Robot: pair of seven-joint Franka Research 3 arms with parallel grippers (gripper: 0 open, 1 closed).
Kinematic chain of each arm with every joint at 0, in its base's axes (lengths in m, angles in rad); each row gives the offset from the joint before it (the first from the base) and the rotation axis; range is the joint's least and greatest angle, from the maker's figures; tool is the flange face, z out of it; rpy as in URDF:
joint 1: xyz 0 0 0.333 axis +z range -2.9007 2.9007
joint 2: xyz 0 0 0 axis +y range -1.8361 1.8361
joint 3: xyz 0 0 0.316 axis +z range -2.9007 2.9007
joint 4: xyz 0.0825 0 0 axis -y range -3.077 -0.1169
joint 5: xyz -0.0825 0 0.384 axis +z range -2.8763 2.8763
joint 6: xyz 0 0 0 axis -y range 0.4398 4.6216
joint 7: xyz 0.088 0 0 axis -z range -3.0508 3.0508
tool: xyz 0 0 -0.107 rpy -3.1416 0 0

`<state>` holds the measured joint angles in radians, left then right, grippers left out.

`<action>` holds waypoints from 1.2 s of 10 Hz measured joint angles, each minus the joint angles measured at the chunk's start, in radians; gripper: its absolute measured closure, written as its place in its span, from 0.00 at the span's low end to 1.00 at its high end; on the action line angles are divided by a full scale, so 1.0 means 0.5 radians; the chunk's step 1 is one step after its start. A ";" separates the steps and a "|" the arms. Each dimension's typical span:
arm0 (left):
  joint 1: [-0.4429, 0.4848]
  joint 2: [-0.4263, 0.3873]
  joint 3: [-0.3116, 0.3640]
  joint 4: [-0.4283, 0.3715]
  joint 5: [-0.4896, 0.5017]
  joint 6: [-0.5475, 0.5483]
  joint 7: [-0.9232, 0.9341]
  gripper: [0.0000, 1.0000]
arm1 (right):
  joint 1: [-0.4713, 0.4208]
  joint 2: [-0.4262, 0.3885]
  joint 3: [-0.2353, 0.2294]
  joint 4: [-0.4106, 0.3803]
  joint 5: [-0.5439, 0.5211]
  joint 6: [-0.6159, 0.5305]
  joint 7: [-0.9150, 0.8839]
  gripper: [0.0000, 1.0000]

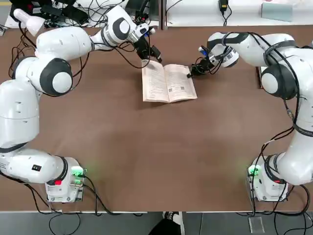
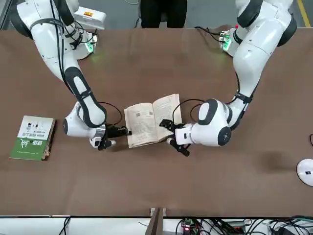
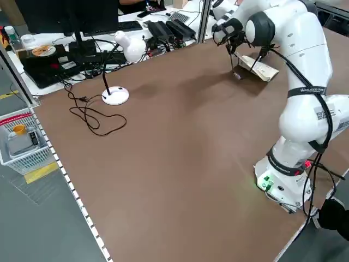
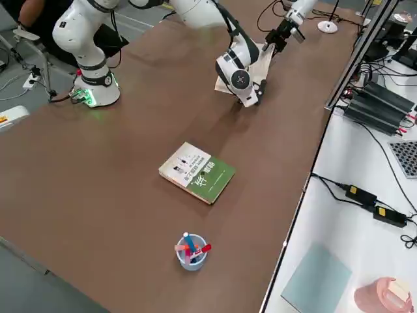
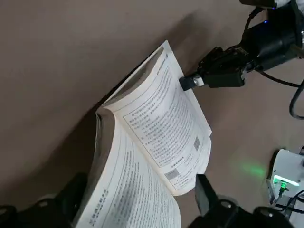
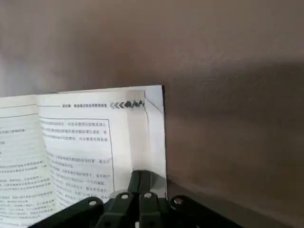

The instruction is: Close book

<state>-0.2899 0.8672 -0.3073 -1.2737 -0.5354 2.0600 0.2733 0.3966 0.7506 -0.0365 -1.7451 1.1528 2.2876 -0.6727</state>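
Overhead, left to right, the left claw [image 5: 137,185] has its fingers spread apart near the left page, the open book [image 1: 168,84] lies at the upper middle of the frame, and the right claw [image 6: 141,175], fingers together, is at its right page's outer edge.

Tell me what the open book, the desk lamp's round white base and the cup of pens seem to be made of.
Open book: matte paper, likely; thin, printed leaves that curve.
Lamp base: probably smooth painted metal or plastic; evenly white, which one is unclear.
Cup: perhaps plastic; pale, thin-rimmed, though ceramic is possible.
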 joint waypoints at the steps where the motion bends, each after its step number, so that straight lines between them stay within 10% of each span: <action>1: -0.002 0.000 0.000 0.000 0.000 -0.002 -0.010 0.01 | 0.000 0.000 0.000 0.000 0.000 0.000 0.000 0.99; 12: 0.009 -0.022 0.000 0.039 0.121 -0.173 -0.016 0.01 | 0.000 0.000 -0.005 -0.003 -0.001 0.012 -0.002 0.99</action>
<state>-0.2851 0.8560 -0.3075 -1.2544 -0.4749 1.9735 0.2655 0.3966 0.7506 -0.0389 -1.7464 1.1521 2.2935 -0.6735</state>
